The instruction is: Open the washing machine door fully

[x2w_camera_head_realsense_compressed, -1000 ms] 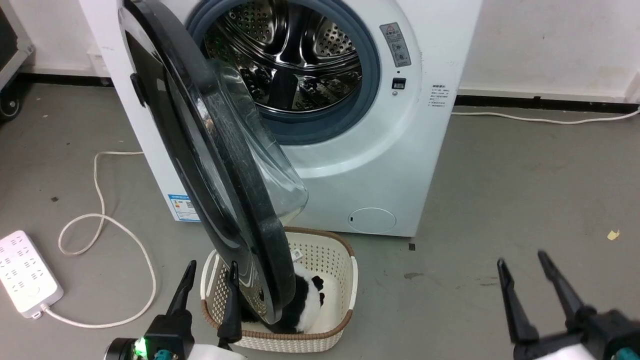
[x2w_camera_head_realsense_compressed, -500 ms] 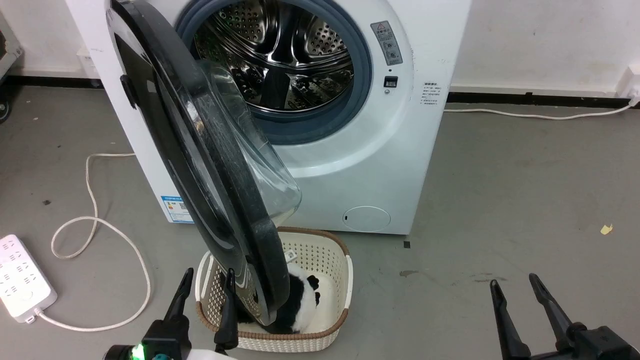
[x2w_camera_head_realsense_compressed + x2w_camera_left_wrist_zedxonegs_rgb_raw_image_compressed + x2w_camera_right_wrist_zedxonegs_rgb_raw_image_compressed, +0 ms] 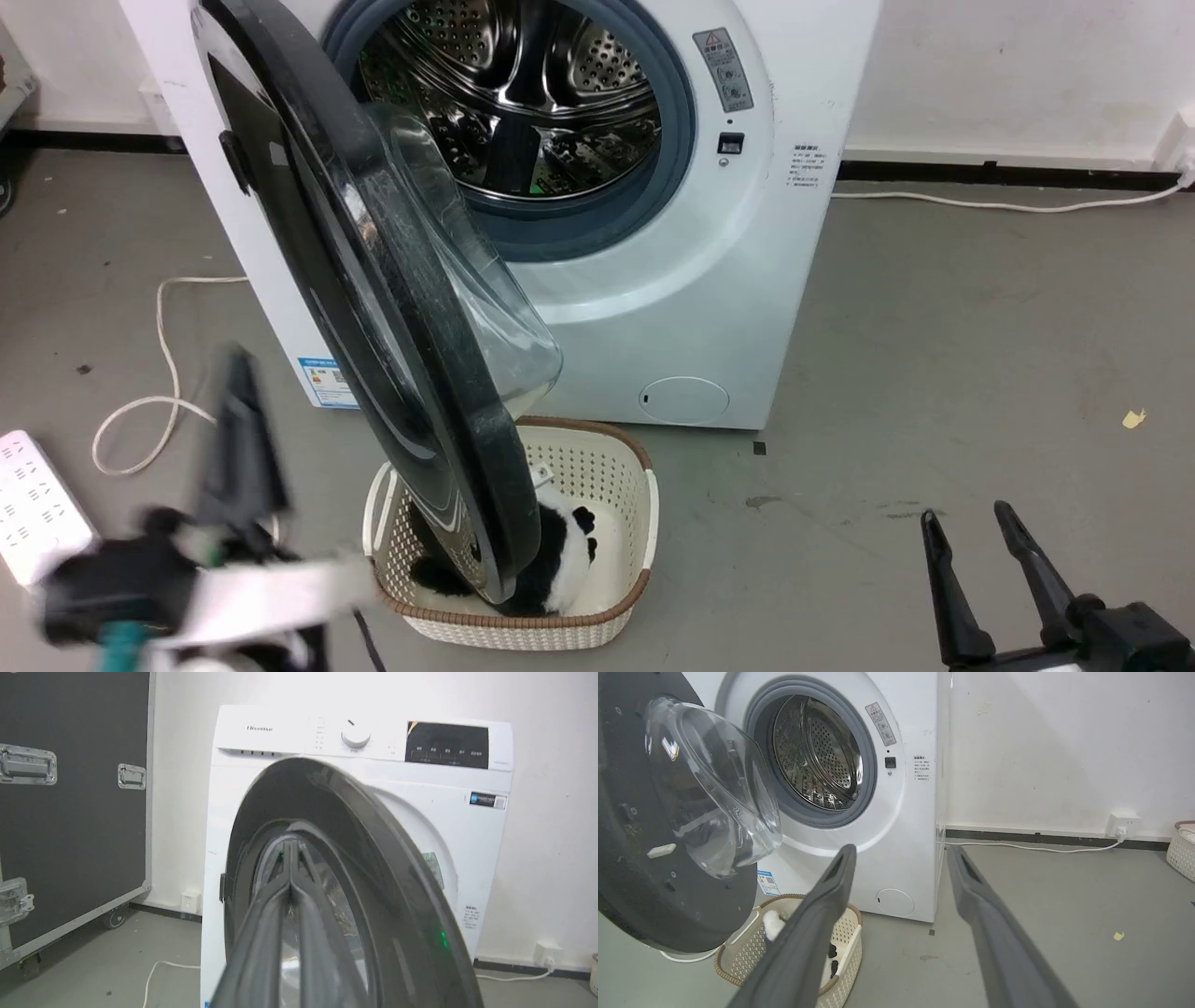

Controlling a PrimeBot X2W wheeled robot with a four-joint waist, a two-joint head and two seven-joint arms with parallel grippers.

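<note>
Grey floor, white wall: washing machine door hangs half open over the laundry basket's left edge. Left gripper pinched together, right gripper spread. I'd nudge its inner rim leftward, following the hinge

Door overhangs basket; floor rightward free.

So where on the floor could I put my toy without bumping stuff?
Best is the bare floor right of the washing machine, between it, the wall cable and the right gripper. The left is crowded: the door hangs over the basket, with the left gripper, cord and power strip beside it.
</note>
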